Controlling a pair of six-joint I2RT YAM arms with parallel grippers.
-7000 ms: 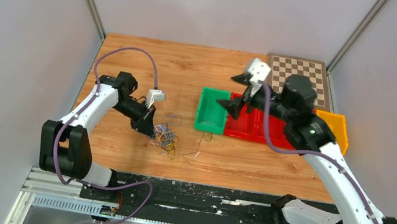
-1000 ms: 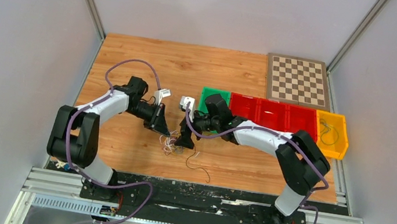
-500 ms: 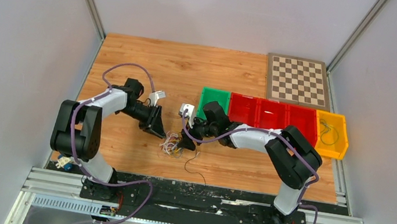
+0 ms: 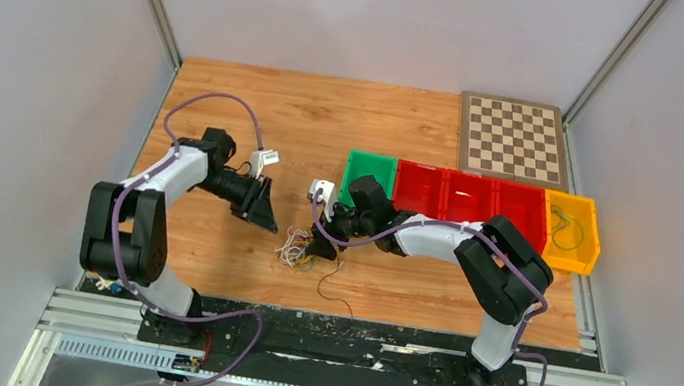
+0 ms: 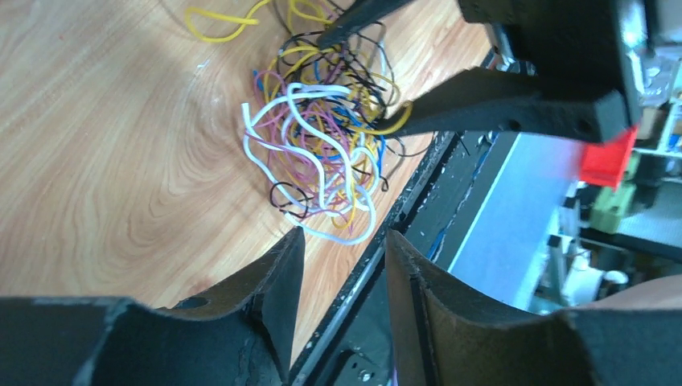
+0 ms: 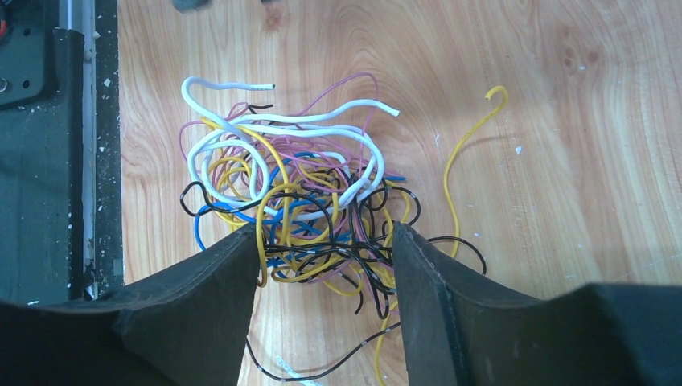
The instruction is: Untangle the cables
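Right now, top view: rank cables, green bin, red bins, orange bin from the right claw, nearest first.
1. cables, between the right claw tips
2. green bin, just behind
3. red bins, farther right
4. orange bin, row's far end

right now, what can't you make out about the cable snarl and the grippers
Right wrist view: the right gripper straddles the cables; its fingers cover the nearest strands, so a real pinch cannot be told.
Top view: the cables are too small to separate single wires.
Left wrist view: the right gripper's fingers hide part of the cables.
Top view: what lies in the orange bin is too small to name.
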